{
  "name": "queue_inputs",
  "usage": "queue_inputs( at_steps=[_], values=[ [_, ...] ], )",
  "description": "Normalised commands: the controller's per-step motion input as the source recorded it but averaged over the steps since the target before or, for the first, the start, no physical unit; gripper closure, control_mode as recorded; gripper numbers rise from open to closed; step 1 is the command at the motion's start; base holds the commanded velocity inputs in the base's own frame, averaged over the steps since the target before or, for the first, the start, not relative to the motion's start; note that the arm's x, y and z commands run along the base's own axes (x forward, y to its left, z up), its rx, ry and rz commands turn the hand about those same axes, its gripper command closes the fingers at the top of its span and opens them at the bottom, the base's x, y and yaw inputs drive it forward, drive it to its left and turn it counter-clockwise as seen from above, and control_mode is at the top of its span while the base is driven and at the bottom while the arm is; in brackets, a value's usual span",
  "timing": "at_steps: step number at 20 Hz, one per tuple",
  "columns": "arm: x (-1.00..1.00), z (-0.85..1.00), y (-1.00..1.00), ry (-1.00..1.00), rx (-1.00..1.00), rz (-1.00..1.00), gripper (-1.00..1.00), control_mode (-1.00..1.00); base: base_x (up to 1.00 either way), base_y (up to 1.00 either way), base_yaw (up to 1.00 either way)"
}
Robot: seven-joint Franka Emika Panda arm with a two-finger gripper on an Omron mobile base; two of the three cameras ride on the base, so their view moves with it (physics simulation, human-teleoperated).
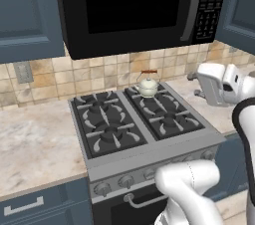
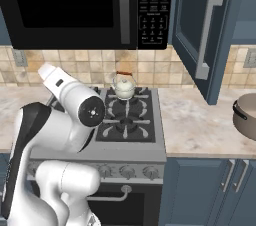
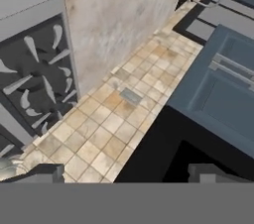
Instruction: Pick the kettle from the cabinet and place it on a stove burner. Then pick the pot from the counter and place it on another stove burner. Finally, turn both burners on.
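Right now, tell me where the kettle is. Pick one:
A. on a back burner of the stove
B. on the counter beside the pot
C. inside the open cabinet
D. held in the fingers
A: the kettle sits on a back burner of the stove, near the tiled wall, while the pot waits on the counter to the right, apart from it.

Glossy cream kettle [image 1: 148,87] on matt black iron stove [image 1: 134,119] grates; marbled stone counter [image 1: 35,144].

Kettle [image 2: 123,87] on the stove's [image 2: 150,152] rear burner, pot [image 2: 247,115] on counter [image 2: 200,125] rightward
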Motion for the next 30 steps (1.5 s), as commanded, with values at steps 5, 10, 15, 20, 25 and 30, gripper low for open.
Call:
queue_inputs(
  at_steps=[5,10,15,20,25,30],
  values=[
    [-0.20,0.00,0.00,-0.06,0.00,-0.01,-1.00,1.00,-0.44,0.00,-0.04],
    [0.00,0.00,0.00,0.00,0.00,0.00,-1.00,1.00,-0.71,-0.04,-0.07],
    [0.00,0.00,0.00,0.00,0.00,0.00,-1.00,1.00,-0.68,-0.14,-0.08],
    [0.00,0.00,0.00,0.00,0.00,0.00,-1.00,1.00,-0.58,-0.24,-0.09],
    [0.00,0.00,0.00,0.00,0.00,0.00,-1.00,1.00,-0.43,-0.42,-0.08],
    [0.00,0.00,0.00,0.00,0.00,0.00,-1.00,1.00,-0.27,-0.51,-0.06]
  ],
)
